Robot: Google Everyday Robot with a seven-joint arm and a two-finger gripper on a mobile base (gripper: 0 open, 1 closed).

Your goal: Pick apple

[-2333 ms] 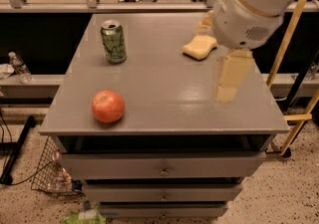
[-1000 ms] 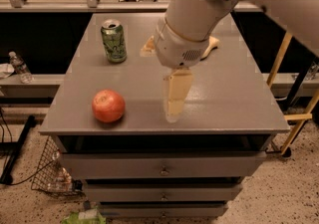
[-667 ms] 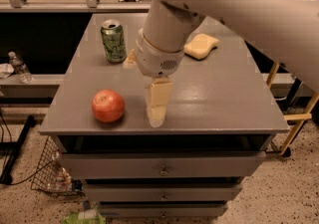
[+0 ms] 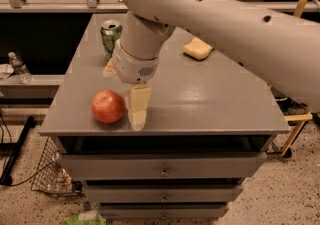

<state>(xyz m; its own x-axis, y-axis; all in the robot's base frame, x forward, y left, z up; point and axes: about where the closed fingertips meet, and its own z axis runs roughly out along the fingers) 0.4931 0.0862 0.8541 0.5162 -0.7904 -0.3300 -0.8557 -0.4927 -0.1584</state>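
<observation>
The apple (image 4: 108, 106) is round and red-orange and sits near the front left edge of the grey cabinet top (image 4: 215, 99). My gripper (image 4: 138, 110) hangs down from the big white arm (image 4: 225, 24) and is just right of the apple, very close to its side, low over the surface. It holds nothing that I can see. The arm's wrist (image 4: 135, 61) covers the area behind the apple.
A green can (image 4: 110, 34) stands at the back left, partly behind the arm. A pale yellow sponge (image 4: 197, 48) lies at the back centre-right. Drawers (image 4: 162, 171) sit below the top. A water bottle (image 4: 19, 66) and a wire basket (image 4: 50, 174) are at the left.
The arm has swung from the right side of the top to the left and forward. The gripper is now right beside the apple. The apple, can and sponge have not moved.
</observation>
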